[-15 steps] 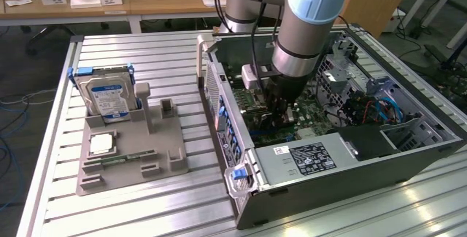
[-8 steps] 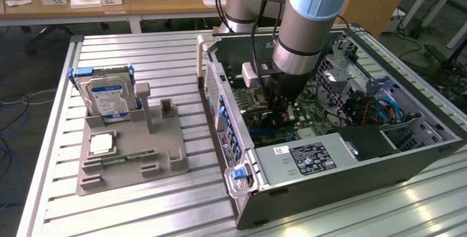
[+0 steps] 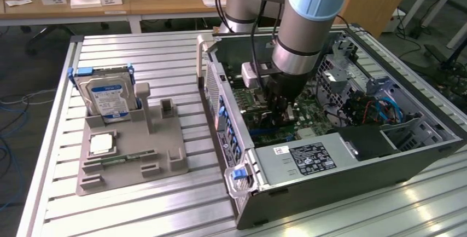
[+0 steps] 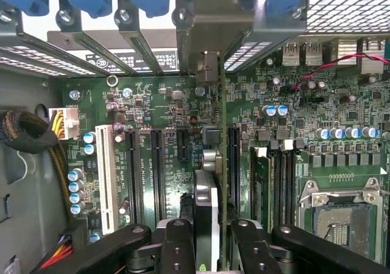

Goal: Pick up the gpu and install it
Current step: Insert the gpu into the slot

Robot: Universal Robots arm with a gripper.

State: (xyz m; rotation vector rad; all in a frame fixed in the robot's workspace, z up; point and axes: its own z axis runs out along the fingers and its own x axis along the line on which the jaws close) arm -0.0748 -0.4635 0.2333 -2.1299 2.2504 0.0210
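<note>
On the exterior view's left, a grey holder point(image 3: 131, 155) sits on the ribbed metal counter point(image 3: 146, 209). A silver hard drive point(image 3: 109, 99) with a blue-and-white label stands upright at the far end of the holder, and a narrow green memory stick point(image 3: 126, 159) lies flat nearer the front, just beside a square chip point(image 3: 102, 143).

To the right of the holder lies an open computer case point(image 3: 328, 138), with its grey power supply point(image 3: 310, 160) at the near end. The robot arm point(image 3: 307, 23) reaches down into the case, and its hand point(image 3: 281, 117) is low over the green main board point(image 3: 274, 122).

In the wrist view the hand point(image 4: 210, 237) is closed on the gpu point(image 4: 207, 210), its two dark fingers point(image 4: 177, 243) pressing the card from either side. The card stands on edge, running away from the camera toward the rear wall of the case, with its far metal end point(image 4: 207, 67) up at the slot openings there. It sits among the long black slots point(image 4: 157, 164) of the board, between a white slot point(image 4: 105, 176) on one side and the processor socket point(image 4: 341, 213) on the other. Whether it is fully seated I cannot tell.
</note>
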